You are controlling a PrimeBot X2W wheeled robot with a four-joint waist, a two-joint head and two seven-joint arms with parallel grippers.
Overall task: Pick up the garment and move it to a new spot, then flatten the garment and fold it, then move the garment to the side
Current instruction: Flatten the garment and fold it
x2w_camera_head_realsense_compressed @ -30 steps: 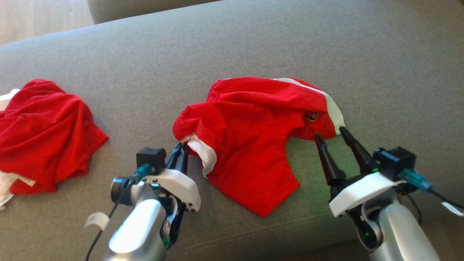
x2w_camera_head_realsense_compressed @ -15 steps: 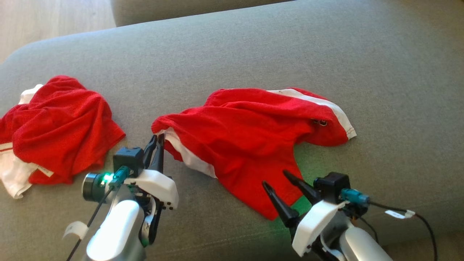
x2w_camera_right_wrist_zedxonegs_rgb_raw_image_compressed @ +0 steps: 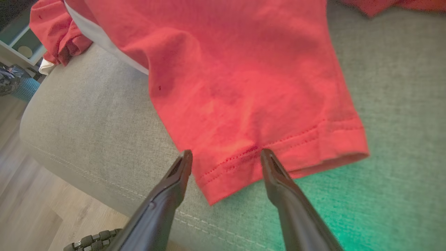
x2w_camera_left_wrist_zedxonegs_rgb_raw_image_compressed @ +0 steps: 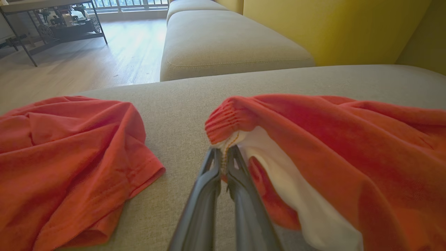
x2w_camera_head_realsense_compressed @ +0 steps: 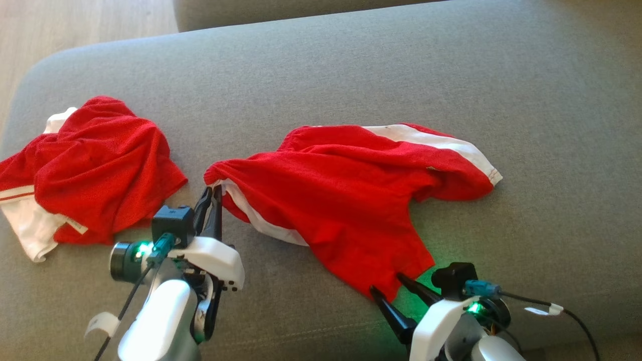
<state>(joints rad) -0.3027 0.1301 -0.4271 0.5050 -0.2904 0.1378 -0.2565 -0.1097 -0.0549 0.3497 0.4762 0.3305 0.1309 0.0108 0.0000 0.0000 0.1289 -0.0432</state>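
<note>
Head view: your right claw [x2w_camera_right_wrist_zedxonegs_rgb_raw_image_compressed: 226, 152] is spread at the red shorts [x2w_camera_right_wrist_zedxonegs_rgb_raw_image_compressed: 244, 69] hem; left claw [x2w_camera_left_wrist_zedxonegs_rgb_raw_image_compressed: 223, 150] pinches the waistband [x2w_camera_left_wrist_zedxonegs_rgb_raw_image_compressed: 226, 120]; a shallow bite may slip.

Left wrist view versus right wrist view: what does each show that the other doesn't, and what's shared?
Left wrist view: the left gripper shut on the gathered waistband corner of the red fabric shorts with white side stripe; a yellow panel behind the sofa. Right wrist view: the right gripper open, fingers straddling the shorts' stitched leg hem. Both: the shorts on the grey fabric sofa cushion.
</note>
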